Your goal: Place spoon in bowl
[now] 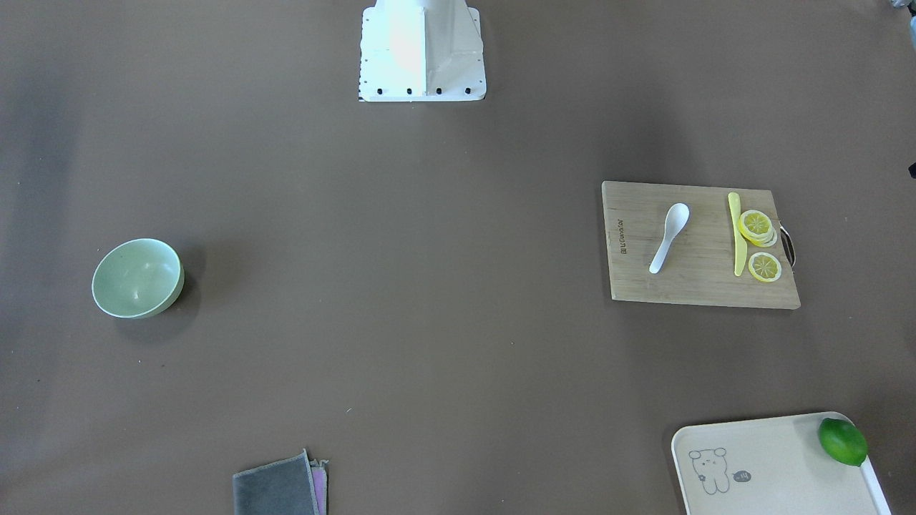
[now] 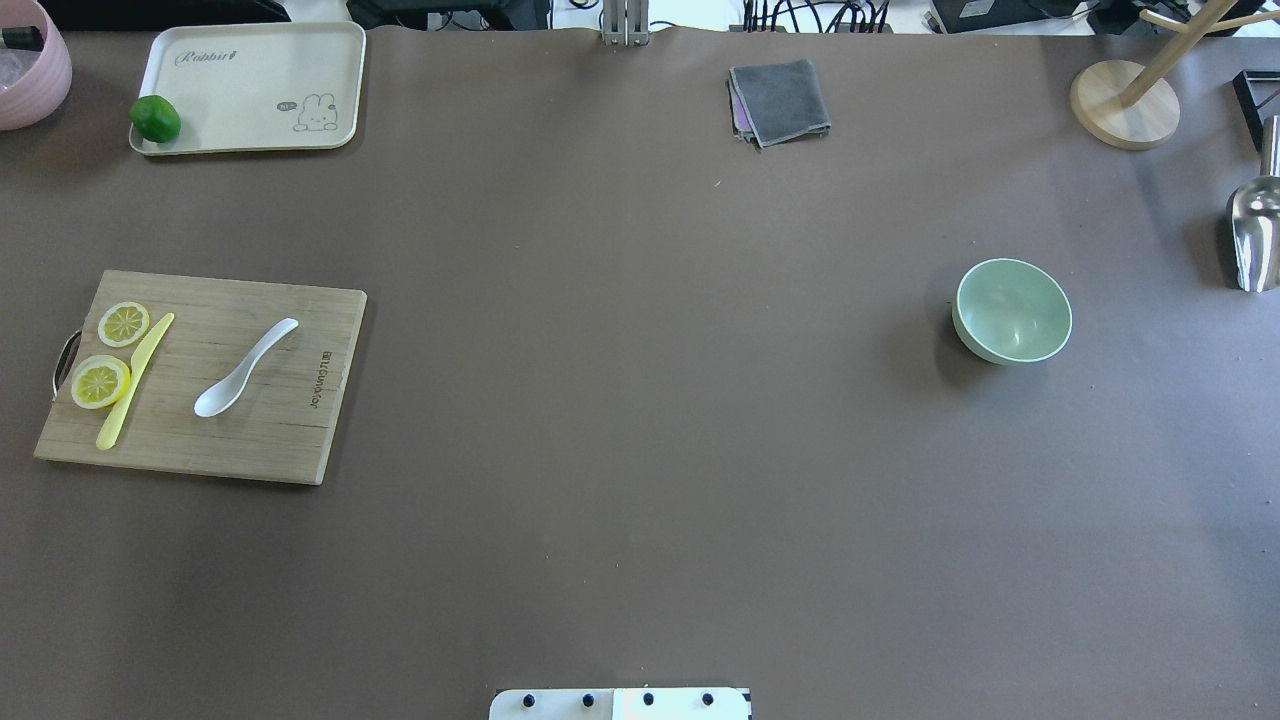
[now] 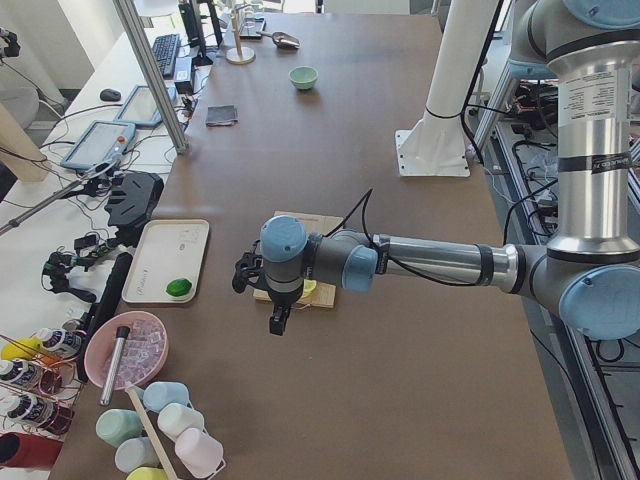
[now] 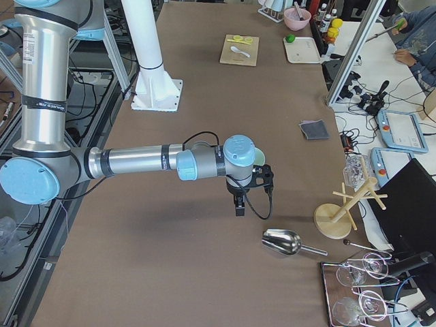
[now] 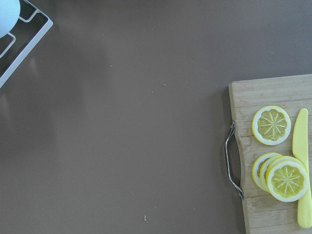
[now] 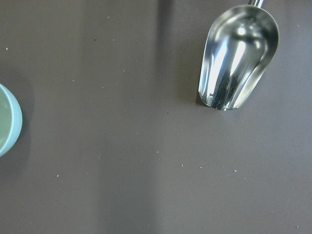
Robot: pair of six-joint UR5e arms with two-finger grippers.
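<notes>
The white spoon (image 1: pixel 669 237) lies on a wooden cutting board (image 1: pixel 701 290), beside a yellow strip and lemon slices; it also shows in the overhead view (image 2: pixel 245 368). The mint-green bowl (image 1: pixel 137 277) stands empty on the other side of the table (image 2: pixel 1012 311). My left gripper (image 3: pixel 280 322) hangs above the table at the board's handle end; I cannot tell if it is open. The spoon is outside the left wrist view. My right gripper (image 4: pixel 238 208) hangs above the table between the bowl and a steel scoop; I cannot tell if it is open. The bowl's rim (image 6: pixel 6 122) shows at the right wrist view's left edge.
A cream tray (image 2: pixel 250 90) with a lime (image 2: pixel 155 118) lies beyond the board. A grey cloth (image 2: pixel 780 100) lies at the far edge. A steel scoop (image 2: pixel 1255 235) and a wooden stand (image 2: pixel 1125 105) are past the bowl. A white post (image 1: pixel 422 54) stands at the near edge.
</notes>
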